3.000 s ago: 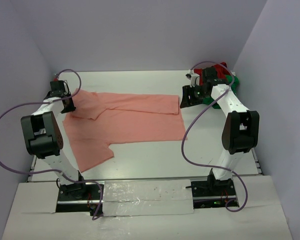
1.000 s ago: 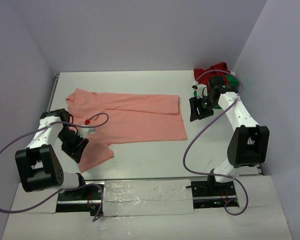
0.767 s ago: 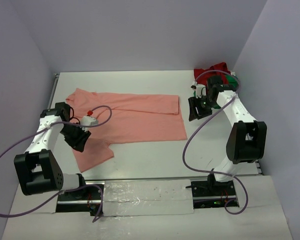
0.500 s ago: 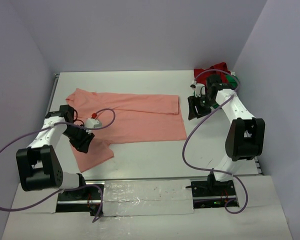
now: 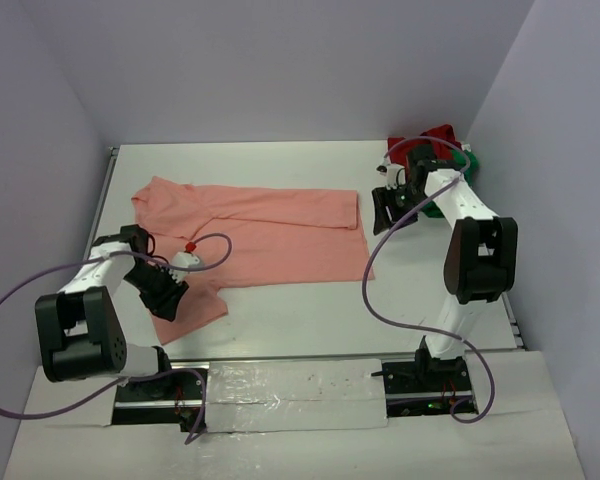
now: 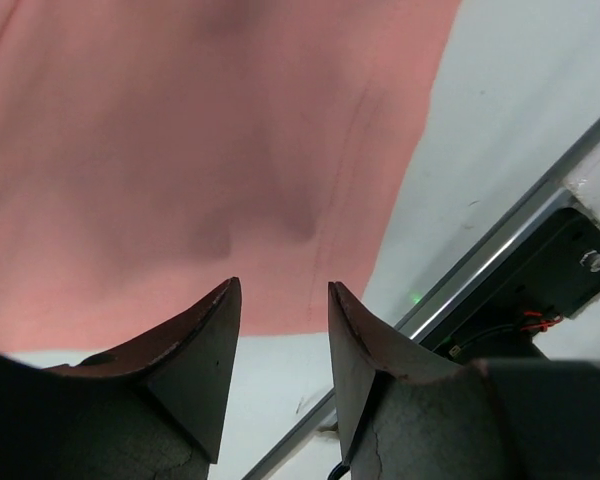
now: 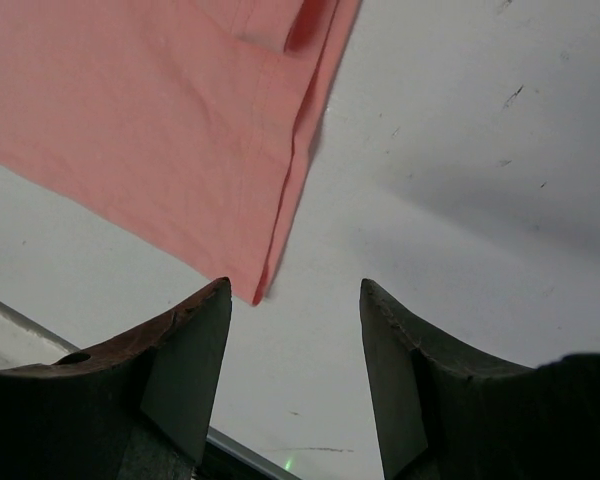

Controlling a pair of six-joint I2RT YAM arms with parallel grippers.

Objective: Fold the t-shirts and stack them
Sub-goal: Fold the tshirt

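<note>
Pink shirt (image 5: 280, 240) lies flat on the bench (image 5: 300, 325). It looks thin and floppy, so I'd pinch a hem or corner. Left end effector (image 5: 166, 292) hangs over its near flap, jaws apart, empty. Right end effector (image 5: 388, 208), also apart, sits by the right hem. Red shirt (image 5: 435, 135) and green shirt (image 5: 466, 160) are bunched far right.

Overhead, two close wrist views over shirt (image 5: 280, 235)

Premises present as a robotics laboratory test cell, not a home or shop. A bare white counter (image 5: 280, 320) is boxed in on three sides by plain, unmarked lavender walls (image 5: 280, 70). Two white-and-black robot arms (image 5: 475, 250) are bolted to a metal rail (image 5: 290, 358) at its near edge, with exposed purple cables (image 5: 367, 290) looping loose.
</note>
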